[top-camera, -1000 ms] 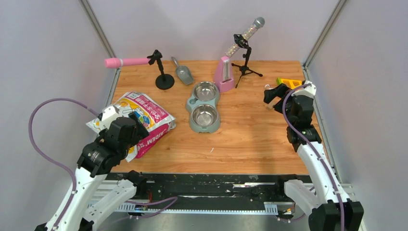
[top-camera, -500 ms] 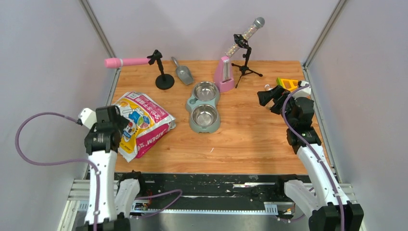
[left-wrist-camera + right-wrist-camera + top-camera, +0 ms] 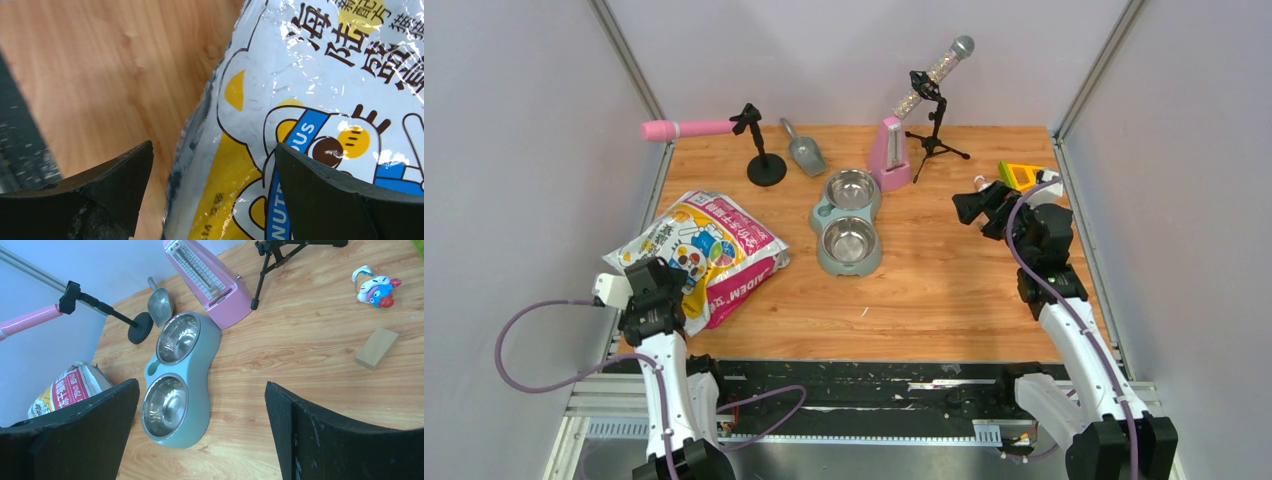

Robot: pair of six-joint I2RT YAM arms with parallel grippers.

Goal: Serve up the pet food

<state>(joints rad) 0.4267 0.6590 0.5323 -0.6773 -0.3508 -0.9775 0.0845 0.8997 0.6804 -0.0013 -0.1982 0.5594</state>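
- Two tools are shown, each spread wide and holding nothing: the left gripper (image 3: 212, 150) at the lower left of the overhead view and the right gripper (image 3: 201, 385) at the right edge of the table (image 3: 944, 290).
- No pet food is visible. It is judged to lie inside the printed bag (image 3: 709, 245), which rests flat at the left of the overhead view.
- In the left wrist view, the bag's dark side edge (image 3: 192, 145) falls between the spread fingers, with one finger over bare wood and the other over the printed face.
- The step in hand is judged to be a grasp on the bag, so the task is near its start.
- To do this well, the jaws should straddle the flattened seam rather than the bulging belly. They should close only once the film sits deep between the pads, since the glossy film looks slippery.
- The double-bowl feeder (image 3: 849, 225) sits at frame centre with both steel bowls bare.
- A grey scoop (image 3: 804, 152) lies beyond the feeder, toward the upper middle.
- The right gripper faces the feeder from well apart and is judged free to steady the bag or fetch the scoop.
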